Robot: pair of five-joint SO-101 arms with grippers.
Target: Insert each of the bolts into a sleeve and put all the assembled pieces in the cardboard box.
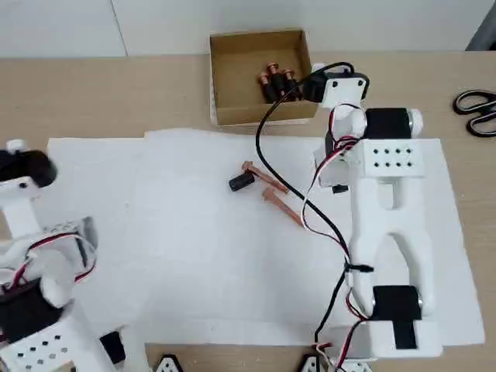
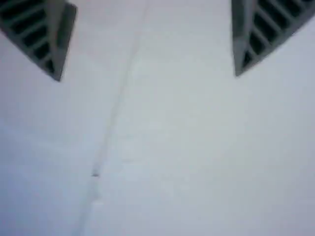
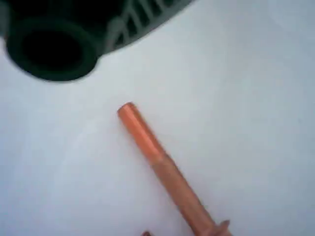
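Two copper bolts lie almost parallel at the middle of the white sheet [image 1: 170, 232]. The farther bolt [image 1: 265, 177] and the nearer bolt [image 1: 284, 208] both have their long axis on a diagonal, heads to the far left and tips to the near right. A loose sleeve [image 1: 242, 181] lies just beside the farther bolt's head. The right gripper [image 3: 83, 29] holds a second sleeve [image 3: 49, 49] (its bore facing the wrist camera) above the sheet. The left gripper [image 2: 147, 73] hangs wide open over the sheet. Assembled pieces [image 1: 277, 81] rest in the right half of the cardboard box [image 1: 221, 77].
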